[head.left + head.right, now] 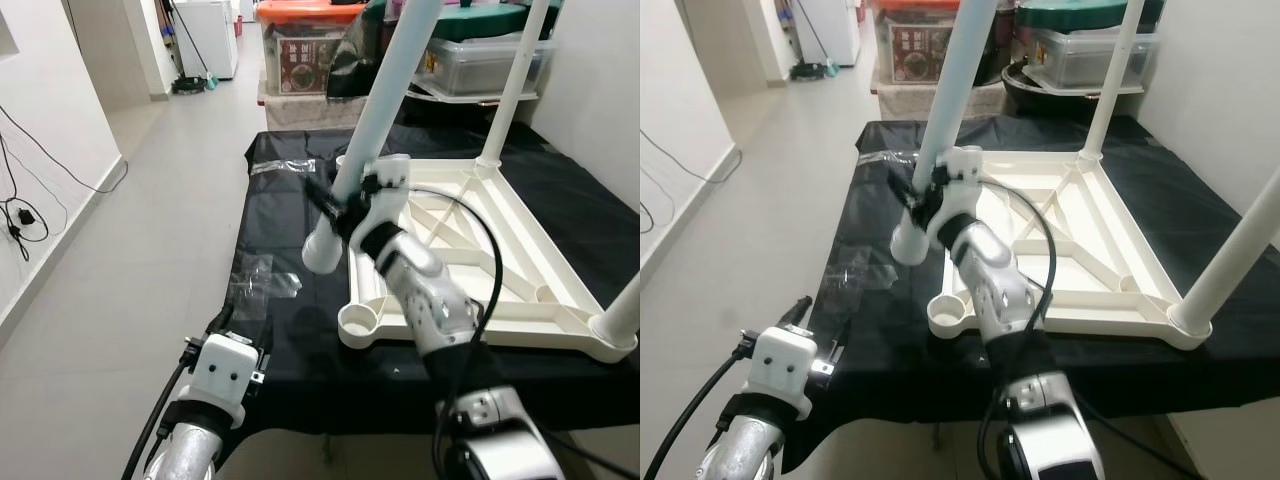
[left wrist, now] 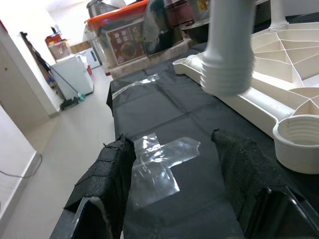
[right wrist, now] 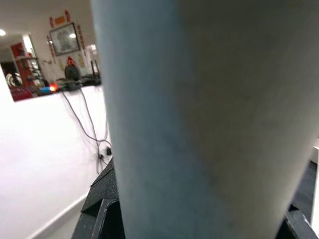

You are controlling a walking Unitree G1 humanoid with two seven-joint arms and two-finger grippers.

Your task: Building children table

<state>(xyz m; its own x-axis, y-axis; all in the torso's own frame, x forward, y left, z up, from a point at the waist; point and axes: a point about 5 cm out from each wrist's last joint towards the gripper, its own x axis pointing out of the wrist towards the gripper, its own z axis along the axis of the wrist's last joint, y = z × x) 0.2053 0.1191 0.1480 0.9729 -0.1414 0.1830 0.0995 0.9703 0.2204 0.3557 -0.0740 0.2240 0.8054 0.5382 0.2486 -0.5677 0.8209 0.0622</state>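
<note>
tabletop: 1, white plastic, upside down on the black sheet, ribbed underside up
legs fitted: 2 upright in its corners, far one and near right one
loose leg: 1, white tube, tilted, threaded end down and hanging just above the sheet, beside the tabletop's left edge
empty sockets: 2 round ones, one at the far left corner, one at the near left corner, near the loose leg's lower end but apart from it
right gripper: jaws clamped on the loose leg low on the tube, leg runs up between them
left gripper: low at the near left edge of the sheet, jaws apart with nothing between them, loose leg ahead of them and not touching
clear plastic wrap: 2 pieces on the sheet, one just ahead of the left gripper, one near the far left corner
storage boxes: stacked behind, count unclear
</note>
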